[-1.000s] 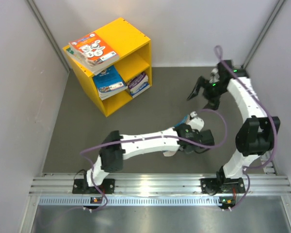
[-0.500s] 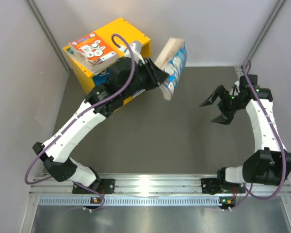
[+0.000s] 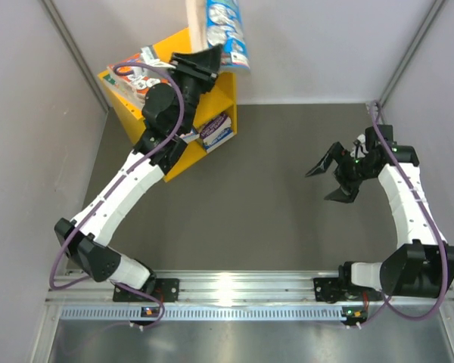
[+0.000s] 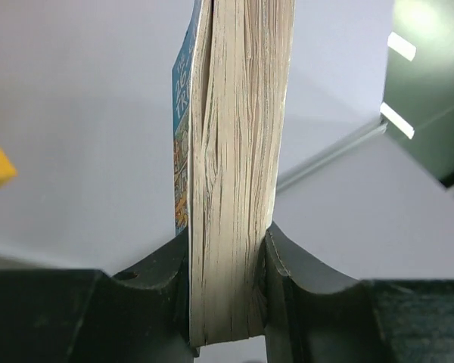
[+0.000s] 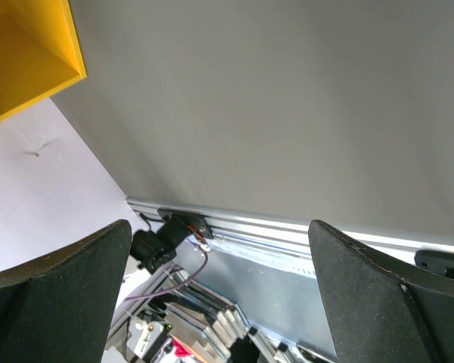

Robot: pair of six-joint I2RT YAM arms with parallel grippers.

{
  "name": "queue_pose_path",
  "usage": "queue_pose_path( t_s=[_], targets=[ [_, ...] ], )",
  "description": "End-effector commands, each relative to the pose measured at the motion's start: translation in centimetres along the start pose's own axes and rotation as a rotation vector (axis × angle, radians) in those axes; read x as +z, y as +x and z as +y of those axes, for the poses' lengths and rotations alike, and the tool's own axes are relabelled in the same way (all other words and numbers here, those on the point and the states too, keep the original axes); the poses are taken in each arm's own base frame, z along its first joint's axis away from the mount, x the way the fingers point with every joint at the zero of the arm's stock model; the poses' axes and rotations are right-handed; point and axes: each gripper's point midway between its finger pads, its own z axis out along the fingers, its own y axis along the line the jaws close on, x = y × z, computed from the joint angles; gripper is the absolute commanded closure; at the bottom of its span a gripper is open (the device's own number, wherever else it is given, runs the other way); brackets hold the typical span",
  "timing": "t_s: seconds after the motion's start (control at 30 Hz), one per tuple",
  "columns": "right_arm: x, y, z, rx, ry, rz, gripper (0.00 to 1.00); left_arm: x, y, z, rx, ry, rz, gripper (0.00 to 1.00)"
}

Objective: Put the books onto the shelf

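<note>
blue-covered book [image 3: 227, 29] stands pinched upright in the left hand [image 3: 209, 54] above the shelf [image 3: 125, 107].

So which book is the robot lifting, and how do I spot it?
Find the yellow shelf in the far left corner. Above it the left claw squeezes one book, up in the air. Its cover is light blue with cartoons, while the orange book lies on the shelf's top and other books sit inside.
</note>
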Motion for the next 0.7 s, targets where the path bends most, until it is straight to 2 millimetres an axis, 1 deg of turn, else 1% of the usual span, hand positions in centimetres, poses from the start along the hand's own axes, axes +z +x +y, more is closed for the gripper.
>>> queue_pose_path(
  t_s=[0.0, 0.03, 0.07, 0.1, 0.13, 0.2, 0.23, 0.27, 0.3, 0.33, 0.4, 0.43, 0.47, 0.5, 0.53, 0.6, 0.63, 0.67],
  targets=[
    [-0.2, 0.7, 0.6, -0.035, -0.026, -0.003, 0.00, -2.1, -11.0, -8.7, -0.124, 0.259, -0.388, 1.00],
    [-0.2, 0.9, 0.6, -0.041, -0.025, 0.001, 0.00, -2.1, -11.7, -7.4, -0.125, 0.211, -0.447, 1.00],
    [-0.2, 1.0, 0.7, -0.044, -0.026, 0.002, 0.00, -2.9, -12.9, -7.5, -0.138, 0.215, -0.499, 1.00],
    [-0.3, 1.1, 0.8, -0.049, -0.031, 0.002, 0.00, -3.2, -13.4, -6.9, -0.118, 0.193, -0.529, 1.00],
    [-0.3, 1.2, 0.9, -0.055, -0.031, 0.006, 0.00, -3.7, -14.3, -5.5, -0.116, 0.146, -0.575, 1.00],
    [-0.4, 1.3, 1.0, -0.058, -0.028, 0.009, 0.00, -4.1, -14.9, -4.2, -0.111, 0.112, -0.605, 1.00],
    [-0.5, 1.5, 1.0, -0.066, -0.027, 0.011, 0.00, -4.1, -14.9, -2.7, -0.102, 0.083, -0.613, 1.00],
    [-0.5, 1.5, 1.1, -0.071, -0.029, 0.010, 0.00, -4.6, -15.4, -2.2, -0.112, 0.070, -0.636, 1.00],
    [-0.5, 1.6, 0.9, -0.072, -0.023, 0.014, 0.00, -4.8, -15.1, -0.8, -0.113, 0.053, -0.648, 1.00],
    [-0.4, 1.6, 0.9, -0.070, -0.019, 0.016, 0.00, -5.5, -15.7, -0.5, -0.136, 0.049, -0.681, 1.00],
    [-0.4, 1.6, 0.7, -0.071, -0.015, 0.019, 0.00, -6.0, -15.8, 0.8, -0.135, 0.023, -0.704, 1.00],
    [-0.1, 2.3, 1.0, -0.095, -0.012, 0.039, 0.00, -6.1, -15.5, 2.3, -0.122, -0.006, -0.709, 1.00],
    [-0.1, 2.4, 0.9, -0.099, -0.009, 0.042, 0.00, -6.5, -15.9, 2.7, -0.130, -0.017, -0.727, 1.00],
    [0.0, 2.5, 0.7, -0.101, -0.001, 0.044, 0.00, -6.7, -15.7, 3.6, -0.130, -0.026, -0.731, 1.00],
    [0.1, 2.6, 0.6, -0.103, 0.004, 0.050, 0.00, -6.8, -16.1, 4.2, -0.132, -0.031, -0.741, 1.00],
    [0.2, 2.7, 0.4, -0.105, 0.012, 0.051, 0.00, -6.7, -16.1, 5.1, -0.173, -0.024, -0.740, 1.00],
    [0.4, 2.8, 0.4, -0.107, 0.015, 0.056, 0.00, -6.7, -16.1, 6.1, -0.173, -0.036, -0.744, 1.00],
    [0.4, 2.8, 0.4, -0.106, 0.017, 0.059, 0.00, -6.7, -16.0, 6.4, -0.179, -0.040, -0.745, 1.00]
  ],
)
